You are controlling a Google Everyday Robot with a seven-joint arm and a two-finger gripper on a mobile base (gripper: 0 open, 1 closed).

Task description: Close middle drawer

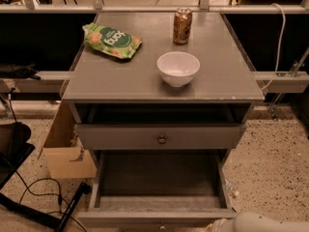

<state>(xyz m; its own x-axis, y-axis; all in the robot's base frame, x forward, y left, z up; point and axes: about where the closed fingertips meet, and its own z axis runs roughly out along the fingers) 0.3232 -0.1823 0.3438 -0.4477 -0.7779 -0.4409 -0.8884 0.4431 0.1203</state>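
in the camera view, the grey cabinet [120, 83] is standing square to the camera. the middle drawer [159, 185] is sticking far out of it, its long axis running left to right, its short one from the cabinet body toward the bottom edge. its open top is facing up and showing a bare floor. its flat front [145, 218] is facing the camera, with one small knob [161, 224] just peeking in at the bottom edge. above it, one slimmer drawer [120, 137] is sitting slightly pulled out, carrying one round knob [161, 139] at centre. that is making two drawers and two knobs showing.

the gripper [218, 224] is sitting at the bottom edge, right of centre, just beside the middle drawer's front right corner. the frame is cutting most of it off, so whether it is open or closed cannot be told. the white arm [273, 222] is lying behind it in the bottom right corner.

on the cabinet top, one white bowl [178, 67], one can [182, 26] and one green snack bag [111, 40] are resting apart. one cardboard box [67, 153] is standing on the floor, left of the cabinet.
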